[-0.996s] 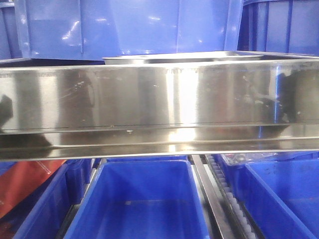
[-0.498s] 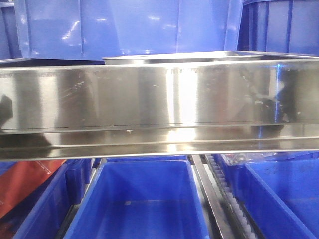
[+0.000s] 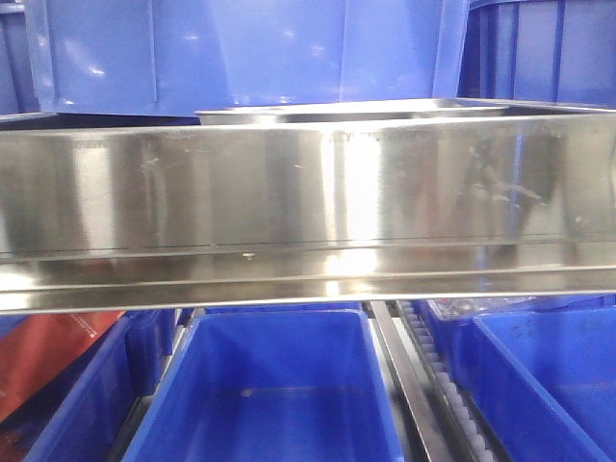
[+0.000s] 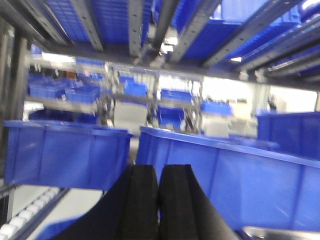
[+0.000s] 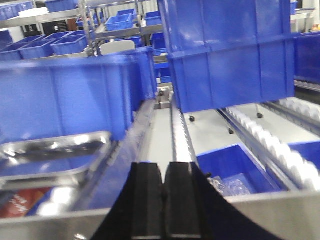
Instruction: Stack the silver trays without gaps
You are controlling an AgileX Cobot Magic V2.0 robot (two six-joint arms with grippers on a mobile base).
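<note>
Silver tray (image 5: 50,155) sits near right claw (image 5: 163,200) (pinched closed, empty); left claw (image 4: 159,200) likewise.

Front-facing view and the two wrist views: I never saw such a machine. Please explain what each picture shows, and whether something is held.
This is a two-armed robot before storage shelves. The front view looks at a wide steel rail; a silver tray edge shows above it, blue bins below. Each wrist view looks along one arm's black gripper. The left gripper and the right gripper are both shut and hold nothing. A silver tray lies at the left in the right wrist view.
</note>
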